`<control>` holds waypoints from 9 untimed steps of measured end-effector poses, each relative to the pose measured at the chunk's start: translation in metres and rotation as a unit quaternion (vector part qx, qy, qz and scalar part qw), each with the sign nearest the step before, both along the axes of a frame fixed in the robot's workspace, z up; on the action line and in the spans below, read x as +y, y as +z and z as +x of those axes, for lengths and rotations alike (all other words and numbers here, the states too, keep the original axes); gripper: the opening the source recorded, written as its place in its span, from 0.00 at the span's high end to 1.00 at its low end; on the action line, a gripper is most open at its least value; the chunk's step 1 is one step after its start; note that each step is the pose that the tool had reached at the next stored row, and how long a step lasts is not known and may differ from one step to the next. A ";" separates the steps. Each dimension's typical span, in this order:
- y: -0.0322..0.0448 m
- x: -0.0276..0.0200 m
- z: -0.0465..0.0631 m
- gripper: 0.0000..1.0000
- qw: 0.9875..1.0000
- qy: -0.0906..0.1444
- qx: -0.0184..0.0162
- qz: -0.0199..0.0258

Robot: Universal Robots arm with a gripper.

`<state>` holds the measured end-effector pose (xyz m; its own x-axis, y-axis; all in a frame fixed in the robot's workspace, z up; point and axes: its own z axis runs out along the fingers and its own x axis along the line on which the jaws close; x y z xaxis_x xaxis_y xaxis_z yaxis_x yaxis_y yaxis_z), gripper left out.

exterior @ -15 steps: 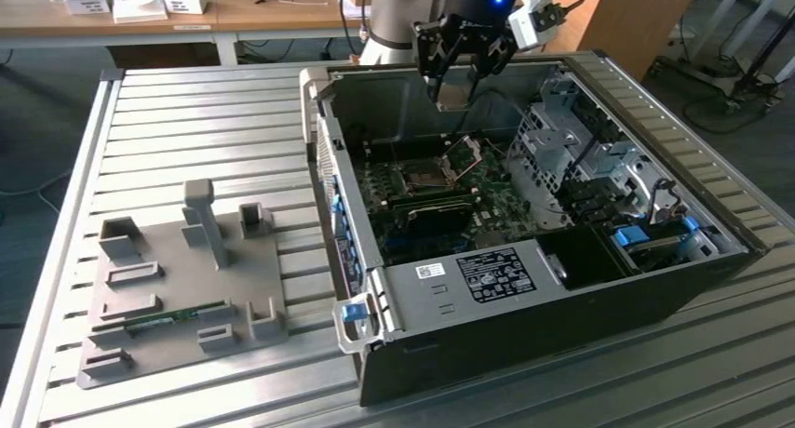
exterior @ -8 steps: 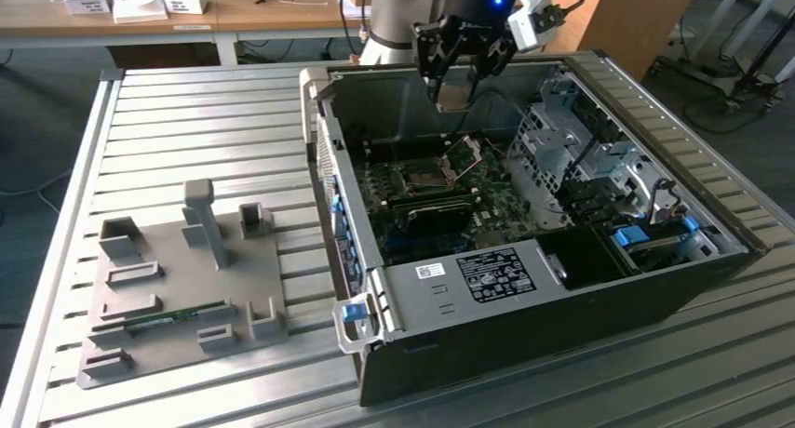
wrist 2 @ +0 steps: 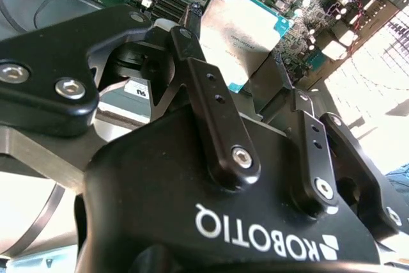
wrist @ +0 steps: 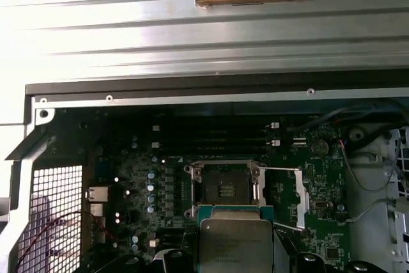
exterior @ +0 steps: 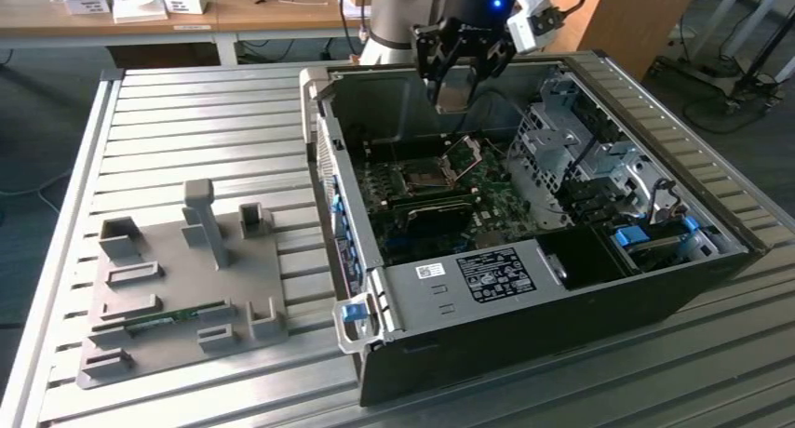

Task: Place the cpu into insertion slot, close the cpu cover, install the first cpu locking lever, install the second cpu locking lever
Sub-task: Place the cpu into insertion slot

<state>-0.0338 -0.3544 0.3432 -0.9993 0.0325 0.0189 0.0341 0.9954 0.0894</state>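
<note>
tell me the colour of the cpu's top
Silvery-grey metal, with a teal-green rim; the cpu shows best in the second wrist view.

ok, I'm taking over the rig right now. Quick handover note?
Gripper: shut on the cpu, held in the air inside the open computer case, close to the socket.
Socket: empty, nothing seated in it.
Cpu cover: swung open beside the socket.
Done: cpu is in the grasp.
Left: cpu not yet seated, cover not closed, neither locking lever set.
</note>
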 end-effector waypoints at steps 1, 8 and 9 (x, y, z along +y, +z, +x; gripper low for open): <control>-0.0013 0.0000 0.000 0.46 1.000 0.000 0.000 0.000; -0.0110 0.0000 -0.001 0.46 1.000 0.000 -0.005 0.000; -0.0126 0.0000 -0.001 0.46 1.000 0.000 -0.007 0.000</control>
